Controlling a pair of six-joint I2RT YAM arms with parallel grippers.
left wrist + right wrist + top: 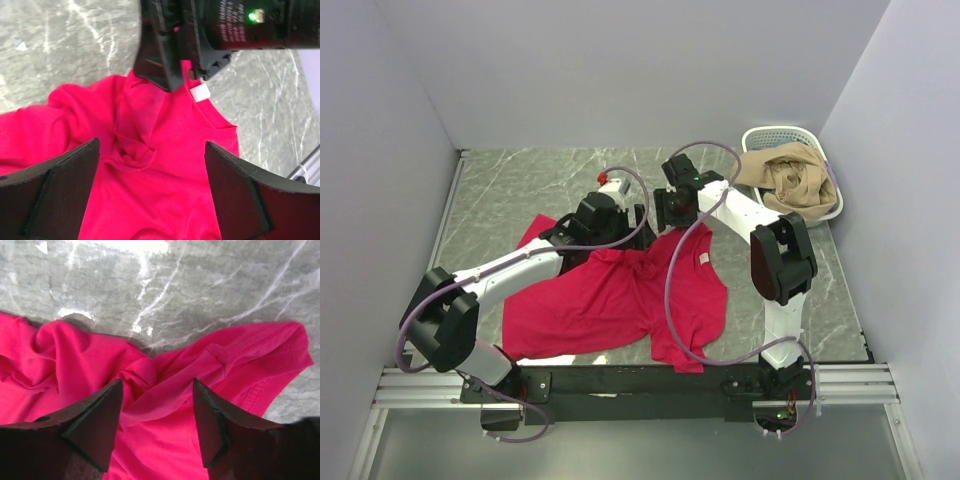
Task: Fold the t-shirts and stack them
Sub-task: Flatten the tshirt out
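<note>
Reaching in from the near edge of a grey-green marble-patterned table (pixel 520 190), two white and black robot arms meet over a crimson-red t-shirt (pixel 610 300). The shirt lies rumpled and unfolded in the middle of the table. Its body spreads toward the arm bases, and its far edge is bunched under the two wrists.

The left gripper (pixel 151 145) hangs above the shirt's upper part. Its black fingers (pixel 60 190) are spread wide with nothing between them. Below the gap, a small twisted pucker of red cloth can be seen.

The left wrist camera also shows the right arm's black tool head with a lit green lamp. One dark finger points down onto the red cloth just beside the small white neck label (pixel 200 92). Whether that fingertip presses the cloth or only hovers at it cannot be told.

The right gripper (pixel 157 382) has its two fingers parted. A ridge of folded red fabric runs beneath the space between them, and they do not look clamped on it. To its right, a stitched hem (pixel 270 342) lies flat on the table surface.

In the far right corner stands a white plastic lattice basket (pixel 765 137), well apart from the red shirt. A tan garment (pixel 790 180) is heaped in it and spills over the rim. Pale lilac walls (pixel 620 70) enclose the table on three sides.
</note>
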